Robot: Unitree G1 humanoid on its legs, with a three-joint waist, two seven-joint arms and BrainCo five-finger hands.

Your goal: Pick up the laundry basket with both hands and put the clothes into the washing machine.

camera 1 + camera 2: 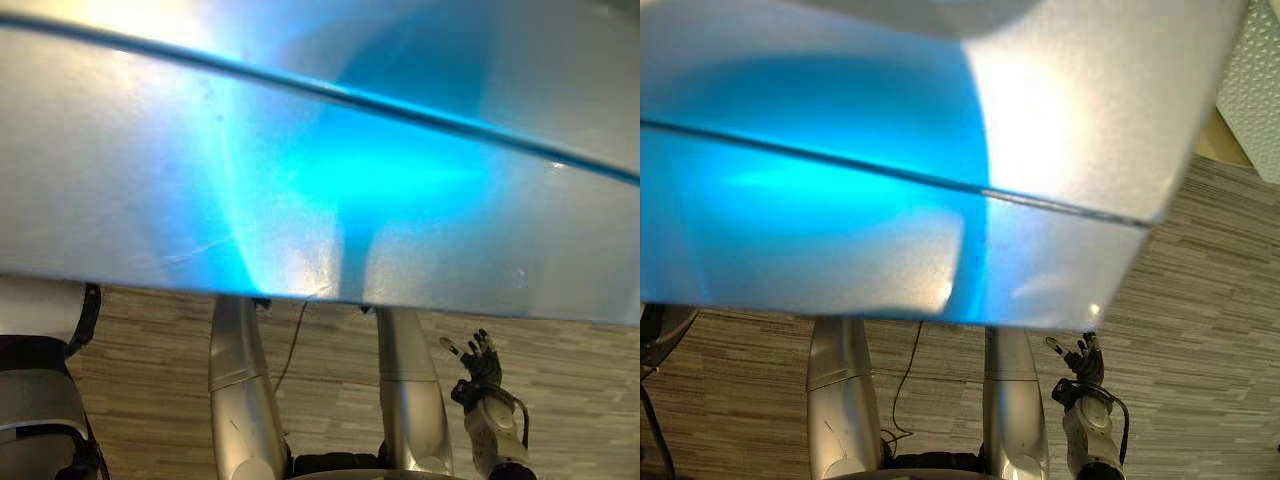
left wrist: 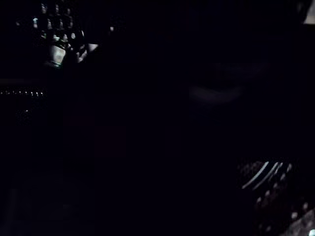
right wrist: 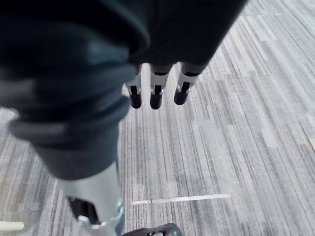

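A broad pale silvery surface (image 1: 300,150) with a blue glow and a dark seam across it sits very close in front of the head camera. It hides most of the upper view, and I cannot tell what it is. Under its lower edge my right hand (image 1: 482,362) hangs at my right side over the carpet. Its fingers (image 3: 156,93) are straight and hold nothing. The left wrist view is almost black, with only faint glints and a hint of the ribbed cover (image 2: 263,174) of my left hand. No basket or clothes can be made out.
Grey-brown striped carpet (image 1: 1200,330) covers the floor below and to the right. A white tape line (image 3: 182,199) runs across it. A white perforated panel (image 1: 1255,80) stands at the far right.
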